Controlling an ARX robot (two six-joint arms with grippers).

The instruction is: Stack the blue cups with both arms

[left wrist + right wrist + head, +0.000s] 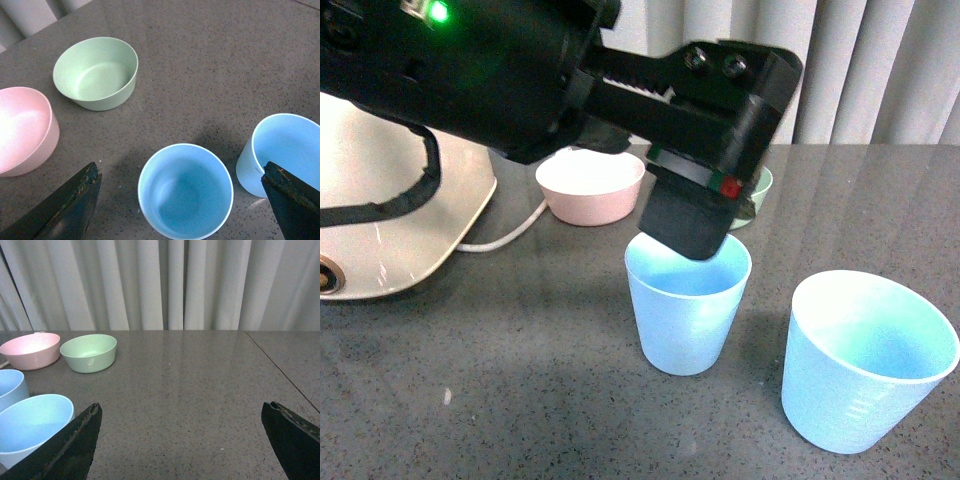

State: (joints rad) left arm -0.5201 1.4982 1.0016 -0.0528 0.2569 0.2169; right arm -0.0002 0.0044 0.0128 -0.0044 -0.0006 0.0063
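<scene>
On the grey speckled tabletop (520, 390) two light blue tapered plastic cups stand upright and apart: left cup (688, 300), right cup (868, 360). Only the front view shows the bulky black left arm (520, 70), green light on, over the left cup. Left wrist view: left gripper (180, 170) spread wide, empty, that cup below between its fingers. Right gripper (182, 410) also wide, empty, cups off to its side. Round pink bowl (590, 187) and round green bowl (97, 72) sit behind. Faint marks on the right cup, unreadable.

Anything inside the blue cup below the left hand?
Nothing: the left wrist view shows the blue cup bare down to its floor. In the front view the left hand hides its far rim.
</scene>
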